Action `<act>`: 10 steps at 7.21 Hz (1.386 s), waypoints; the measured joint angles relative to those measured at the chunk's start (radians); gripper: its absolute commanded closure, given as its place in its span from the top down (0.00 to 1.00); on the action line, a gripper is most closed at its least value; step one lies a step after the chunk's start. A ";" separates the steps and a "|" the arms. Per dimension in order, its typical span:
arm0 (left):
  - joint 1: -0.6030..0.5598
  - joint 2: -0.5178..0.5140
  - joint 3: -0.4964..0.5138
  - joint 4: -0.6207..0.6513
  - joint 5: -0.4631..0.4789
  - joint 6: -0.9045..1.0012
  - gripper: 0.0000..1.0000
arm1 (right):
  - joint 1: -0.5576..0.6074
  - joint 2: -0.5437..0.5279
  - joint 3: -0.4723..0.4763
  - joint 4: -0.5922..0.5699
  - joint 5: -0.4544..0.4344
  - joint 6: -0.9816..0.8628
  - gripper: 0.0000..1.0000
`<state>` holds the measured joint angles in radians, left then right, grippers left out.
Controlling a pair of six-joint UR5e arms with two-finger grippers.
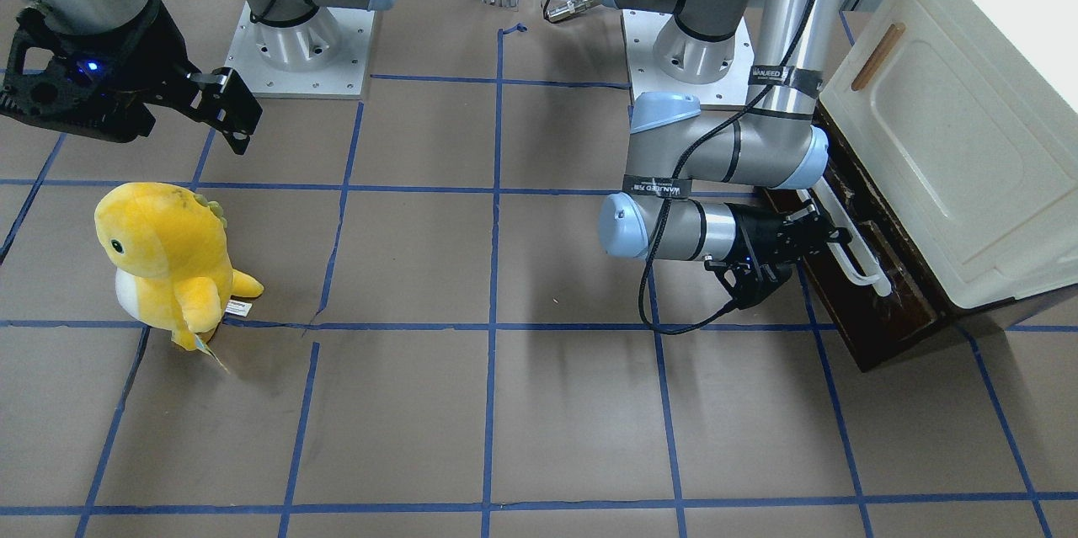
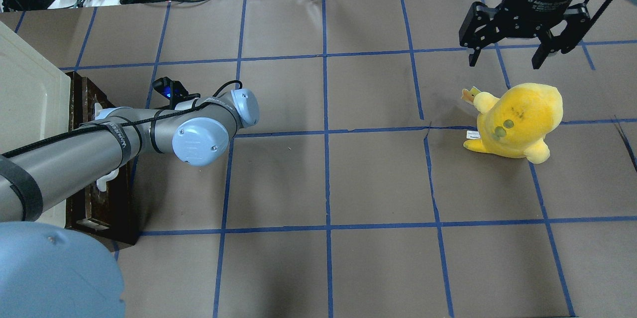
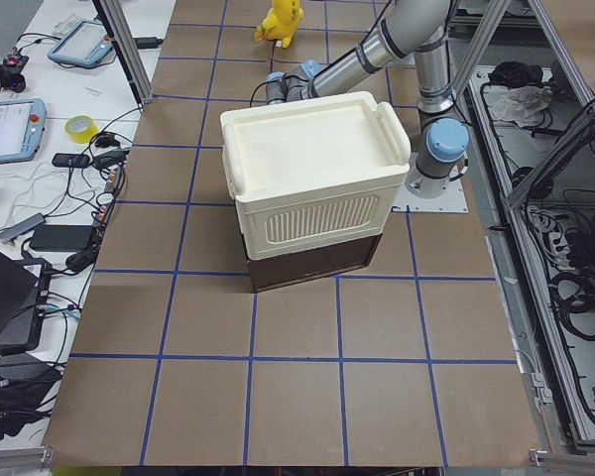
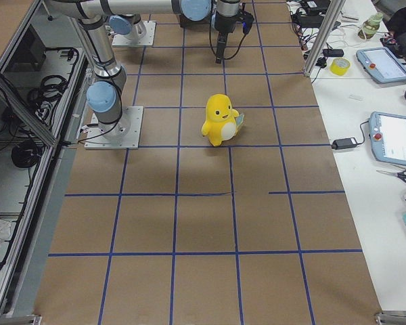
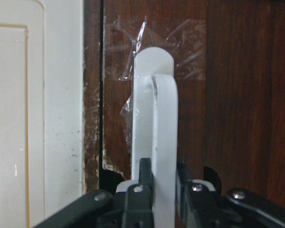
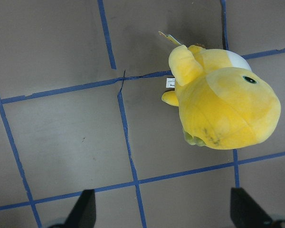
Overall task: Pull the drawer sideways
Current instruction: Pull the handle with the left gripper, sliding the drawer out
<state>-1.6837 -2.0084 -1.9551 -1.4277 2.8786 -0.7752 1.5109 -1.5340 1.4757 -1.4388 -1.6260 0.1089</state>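
The drawer (image 1: 893,311) has a dark brown worn front and sits under the cream-white cabinet (image 1: 943,125) at the table's end. None of its inside shows. My left gripper (image 1: 829,237) is shut on the drawer's long white bar handle (image 1: 869,270). In the left wrist view the two black fingers (image 5: 145,183) clamp the white handle (image 5: 154,109) against the brown front (image 5: 242,95). In the overhead view the left arm covers most of the handle (image 2: 105,179). My right gripper (image 2: 512,56) is open and empty, hanging above the table beside a yellow plush.
A yellow plush toy (image 1: 168,260) stands on the brown paper on my right side; it also shows in the right wrist view (image 6: 223,109). Blue tape lines grid the table. The cabinet door has a small wooden handle (image 1: 877,56).
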 measured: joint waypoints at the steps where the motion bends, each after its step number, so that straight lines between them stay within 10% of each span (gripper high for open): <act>1: -0.010 -0.001 0.006 0.001 -0.009 0.008 0.00 | 0.000 0.000 0.000 0.000 0.000 0.000 1.00; 10: -0.070 -0.004 0.084 -0.056 -0.071 0.039 0.00 | -0.001 0.000 0.000 0.000 0.000 0.000 1.00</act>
<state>-1.7533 -2.0125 -1.8714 -1.4836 2.8075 -0.7364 1.5103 -1.5340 1.4757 -1.4389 -1.6260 0.1089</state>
